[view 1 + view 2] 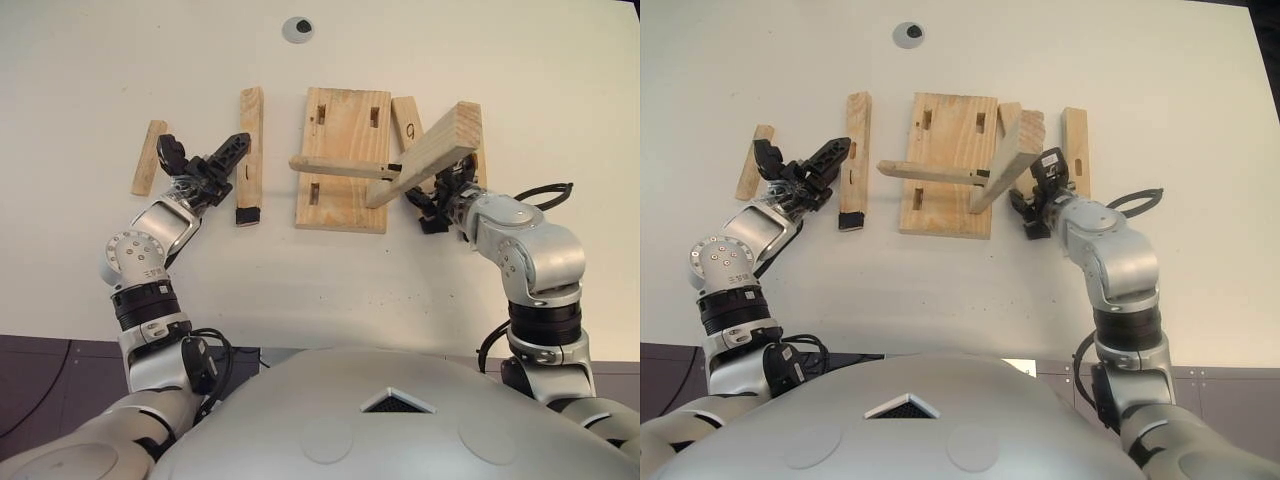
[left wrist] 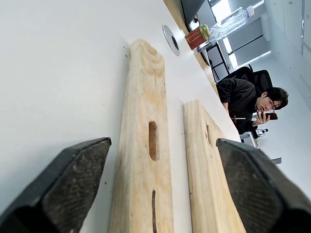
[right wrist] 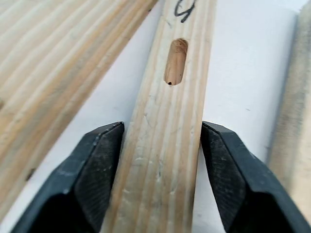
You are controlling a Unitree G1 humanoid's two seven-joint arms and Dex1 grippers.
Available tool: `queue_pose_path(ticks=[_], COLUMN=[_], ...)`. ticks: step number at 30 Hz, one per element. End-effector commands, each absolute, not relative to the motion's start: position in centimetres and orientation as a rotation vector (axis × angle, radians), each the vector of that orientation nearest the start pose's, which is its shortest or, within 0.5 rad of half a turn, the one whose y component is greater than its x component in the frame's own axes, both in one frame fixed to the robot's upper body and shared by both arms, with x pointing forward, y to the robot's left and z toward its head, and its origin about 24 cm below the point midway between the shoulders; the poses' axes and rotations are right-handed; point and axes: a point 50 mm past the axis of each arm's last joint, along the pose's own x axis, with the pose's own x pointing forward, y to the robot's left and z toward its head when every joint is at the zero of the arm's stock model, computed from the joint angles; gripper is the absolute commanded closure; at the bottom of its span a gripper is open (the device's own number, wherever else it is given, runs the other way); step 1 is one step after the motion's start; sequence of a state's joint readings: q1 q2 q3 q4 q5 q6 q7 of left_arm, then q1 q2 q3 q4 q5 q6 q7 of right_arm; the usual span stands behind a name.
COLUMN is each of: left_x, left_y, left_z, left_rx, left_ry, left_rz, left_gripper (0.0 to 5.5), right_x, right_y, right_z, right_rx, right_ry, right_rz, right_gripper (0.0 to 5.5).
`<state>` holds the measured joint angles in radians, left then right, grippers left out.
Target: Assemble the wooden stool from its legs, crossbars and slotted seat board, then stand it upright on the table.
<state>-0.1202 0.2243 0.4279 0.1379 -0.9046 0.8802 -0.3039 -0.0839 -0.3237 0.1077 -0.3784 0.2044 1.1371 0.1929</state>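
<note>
The slotted seat board [image 1: 340, 130] lies flat in the middle of the white table. A leg [image 1: 432, 150] with a crossbar [image 1: 335, 167] plugged into it stands upright in the board's front right slot. Beside it lies a pen-marked leg [image 3: 167, 111] with a slot, and my right gripper [image 3: 163, 145] [image 1: 440, 195] is shut on its sides, just right of the board. Left of the board lies a slotted leg [image 1: 250, 150] with a black end. My left gripper [image 1: 203, 152] is open, low over the table just left of that leg [image 2: 143, 145], holding nothing.
A short wooden piece [image 1: 148, 157] lies at the far left and another strip [image 1: 1075, 150] at the far right. A grey round cap [image 1: 298, 29] sits in the table at the back. A black cable [image 1: 545, 192] loops by the right wrist.
</note>
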Motion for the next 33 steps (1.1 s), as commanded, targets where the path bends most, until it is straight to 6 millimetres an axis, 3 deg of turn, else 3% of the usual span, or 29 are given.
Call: queue_pose_path(ticks=[1,5,7,10,12,15,19,24,33], left_x=[25.8,27.9,29.2,29.6,30.1,30.7,31.1,30.6,30.5], left_y=[22.9,22.9,22.1,18.9,17.4,15.4,13.8,12.9,12.9], left_z=[3.9,8.5,11.2,15.7,17.2,18.3,18.6,20.4,20.6], left_rx=[-0.864,-0.736,-0.688,-0.567,-0.501,-0.507,-0.543,-0.635,-0.670], left_ry=[0.386,0.219,0.120,-0.023,-0.068,-0.081,-0.051,-0.118,-0.170], left_rz=[-0.249,-0.392,-0.520,-0.903,-1.049,-1.198,-1.274,-1.349,-1.332], left_gripper=[1.50,1.50,1.50,1.50,1.50,1.50,1.50,1.50,3.07], right_x=[24.9,28.4,30.8,33.6,33.7,32.9,31.8,31.3,31.3], right_y=[-16.0,-16.4,-16.6,-16.2,-15.7,-15.2,-14.0,-13.0,-12.7], right_z=[6.0,10.6,13.5,16.4,18.0,19.2,19.8,19.6,19.8], right_rx=[0.001,0.197,0.260,0.176,0.154,0.196,0.204,0.200,0.301], right_ry=[0.651,0.409,0.269,0.083,-0.011,-0.041,-0.023,0.004,-0.008], right_rz=[0.243,0.214,0.294,0.571,0.829,1.166,1.368,1.441,1.440], right_gripper=[3.47,3.47,3.47,3.47,3.47,3.47,3.47,3.47,3.47])
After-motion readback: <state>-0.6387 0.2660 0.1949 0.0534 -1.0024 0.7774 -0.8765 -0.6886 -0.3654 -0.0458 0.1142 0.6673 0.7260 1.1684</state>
